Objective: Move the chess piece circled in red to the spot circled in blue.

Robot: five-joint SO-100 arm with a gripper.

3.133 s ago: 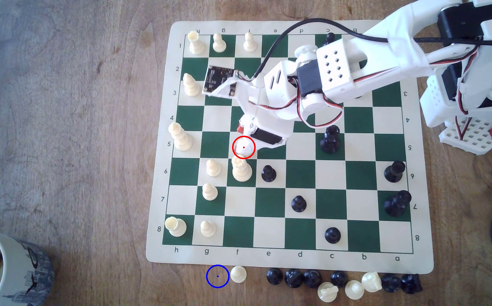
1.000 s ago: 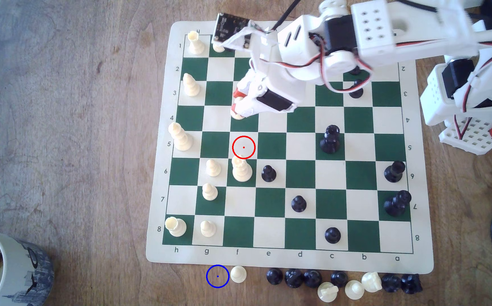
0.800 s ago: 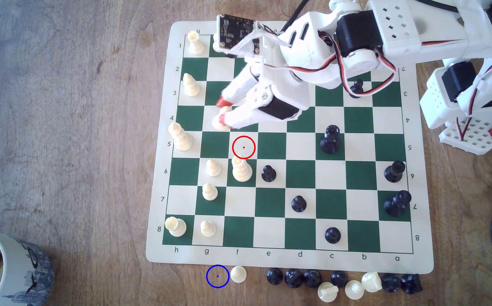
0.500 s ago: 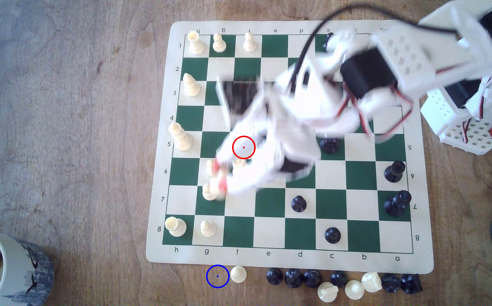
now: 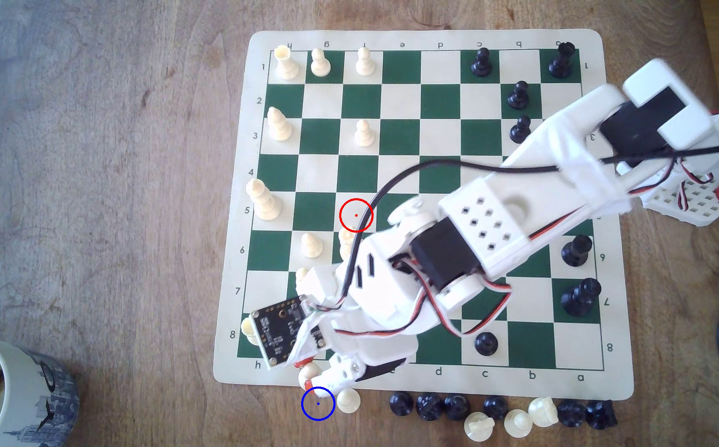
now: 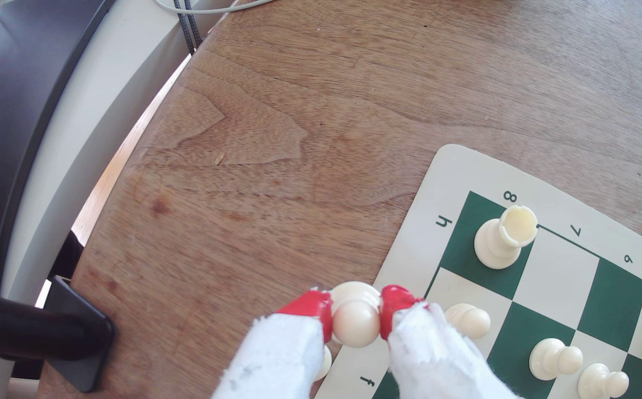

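My gripper (image 5: pixel 308 376) is shut on the chess piece (image 5: pixel 307 373), a small cream pawn. It hangs over the near border of the chess mat (image 5: pixel 615 258), just short of the spot (image 5: pixel 318 403), the blue ring on bare wood. In the wrist view the red fingertips (image 6: pixel 313 307) pinch the pawn (image 6: pixel 356 320) by its round head, and its flared base points at the mat's corner edge. The red ring (image 5: pixel 356 215) marks a light square with no piece on it, crossed by my black cable.
A cream pawn (image 5: pixel 348 400) stands right beside the blue ring, and a row of black and cream pieces (image 5: pixel 495 410) runs along the mat's near edge. A mug (image 5: pixel 9 395) is at the exterior view's lower left. A cream rook (image 6: pixel 503 238) stands on h8.
The pawn has left the red-ringed square. The arm lifted it, then swung quickly across the board toward the near edge and now holds it next to the blue ring.
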